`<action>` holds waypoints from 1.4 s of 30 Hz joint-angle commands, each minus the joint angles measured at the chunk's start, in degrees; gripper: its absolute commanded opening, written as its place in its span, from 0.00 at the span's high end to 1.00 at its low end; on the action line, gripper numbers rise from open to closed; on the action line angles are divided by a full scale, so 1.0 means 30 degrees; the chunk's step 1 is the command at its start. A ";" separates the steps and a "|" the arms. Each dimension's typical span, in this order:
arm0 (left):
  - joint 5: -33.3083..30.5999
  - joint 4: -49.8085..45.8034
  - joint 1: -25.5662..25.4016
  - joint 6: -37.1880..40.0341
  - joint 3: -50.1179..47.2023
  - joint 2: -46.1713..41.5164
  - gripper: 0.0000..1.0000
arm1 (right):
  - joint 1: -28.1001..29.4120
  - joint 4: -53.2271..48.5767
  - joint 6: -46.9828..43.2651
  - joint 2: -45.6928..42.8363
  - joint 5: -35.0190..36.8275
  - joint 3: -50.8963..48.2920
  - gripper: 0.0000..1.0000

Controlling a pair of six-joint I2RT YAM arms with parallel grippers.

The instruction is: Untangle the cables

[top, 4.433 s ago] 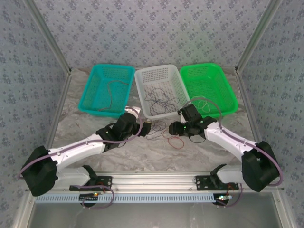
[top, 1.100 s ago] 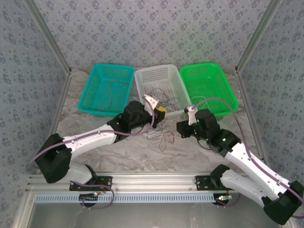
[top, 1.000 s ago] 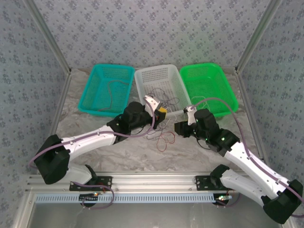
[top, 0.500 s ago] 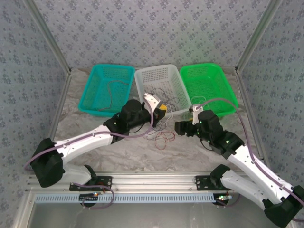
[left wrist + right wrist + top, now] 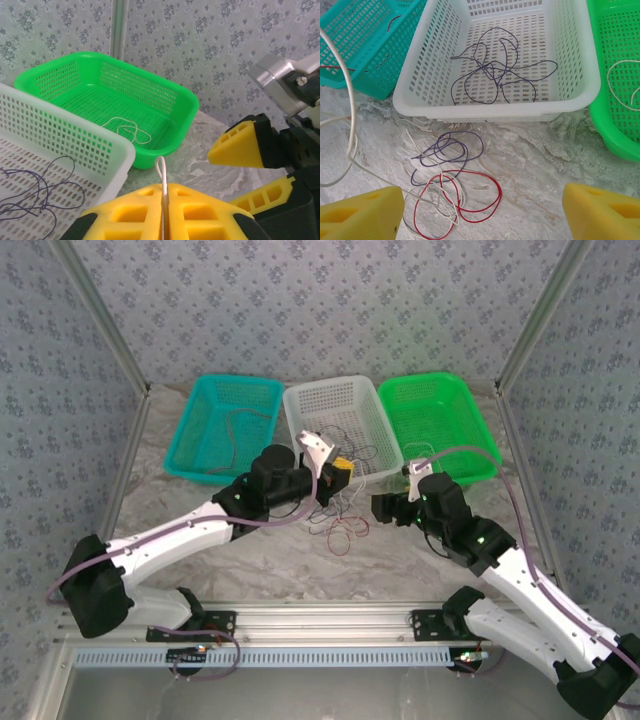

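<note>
Left gripper (image 5: 164, 202) first: yellow fingers pressed together on the white cable (image 5: 161, 175), a thin strand standing up out of the seam between them. In the top view the left gripper (image 5: 337, 468) sits raised over the near rim of the white basket (image 5: 330, 390), arm reaching in from the near left. From there the white cable (image 5: 351, 100) drops in a long curve, down from far to near, into the tangle (image 5: 451, 185) on the table (image 5: 535, 165).

Now the right gripper (image 5: 482, 217): fingers spread wide, one yellow tip at each lower corner of its wrist view, nothing between them. The tangle lies ahead of it and a little left, on the table just near of the white basket. A red cable (image 5: 499, 192) loops nearest the fingers, a purple cable (image 5: 475, 134) loops just beyond, and white strands thread through both. In the top view the right gripper (image 5: 383, 508) is raised too, just right of the tangle (image 5: 340, 525), and looks the nearer of the two to it, forearm coming in from the near right.

My read: with the left pinning the white end up high, the right would go forward and left for the red loop, which lies broadside across its open fingers. The risk is catching white strands along with it
</note>
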 commanded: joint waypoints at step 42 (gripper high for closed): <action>-0.1073 -0.0349 0.1074 -0.1207 -0.0549 -0.3215 0.85 | 0.2811 0.7834 -0.0514 0.5978 -0.2143 -0.3291 0.15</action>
